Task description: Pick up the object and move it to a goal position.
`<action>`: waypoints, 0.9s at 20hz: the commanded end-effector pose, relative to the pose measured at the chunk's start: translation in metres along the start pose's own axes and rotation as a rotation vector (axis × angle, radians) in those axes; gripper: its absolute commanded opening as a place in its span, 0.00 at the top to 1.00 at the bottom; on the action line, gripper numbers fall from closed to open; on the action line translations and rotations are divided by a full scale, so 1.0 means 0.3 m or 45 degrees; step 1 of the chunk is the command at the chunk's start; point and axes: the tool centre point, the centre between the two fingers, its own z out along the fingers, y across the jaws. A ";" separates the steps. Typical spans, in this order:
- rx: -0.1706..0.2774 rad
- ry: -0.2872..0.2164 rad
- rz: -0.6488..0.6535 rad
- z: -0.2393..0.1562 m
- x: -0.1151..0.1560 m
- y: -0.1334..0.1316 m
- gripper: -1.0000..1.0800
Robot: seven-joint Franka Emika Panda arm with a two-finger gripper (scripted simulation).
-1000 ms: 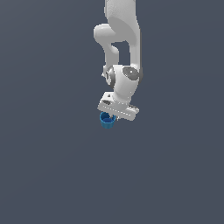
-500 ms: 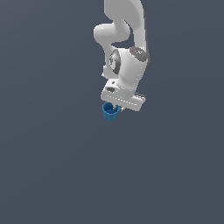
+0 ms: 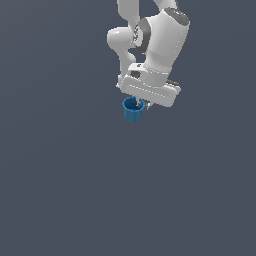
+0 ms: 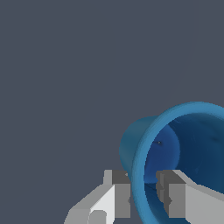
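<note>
Blue cup [image 3: 133, 110] hangs just under the white gripper [image 3: 138, 104] in the exterior view, and nothing shows beneath it. It seems to be held up so the arm can carry it to the goal spot. The cup looks like a tiny bucket, wider at the rim than at the base.

The wrist view shows why it stays put. The fingers [image 4: 117, 192] are nearly closed and pinch the cup's wall, one outside and one inside the hollow. The rim is bright blue and the inside is darker. The view is tight, so actual touch is hard to tell.
</note>
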 end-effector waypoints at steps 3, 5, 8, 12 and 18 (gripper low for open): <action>0.001 0.002 0.000 -0.152 -0.016 -0.006 1.00; 0.001 0.001 0.001 -0.207 -0.021 -0.008 1.00; 0.001 0.001 0.001 -0.278 -0.027 -0.012 1.00; 0.001 0.001 0.001 -0.348 -0.032 -0.017 1.00; 0.001 0.001 0.001 -0.400 -0.034 -0.021 1.00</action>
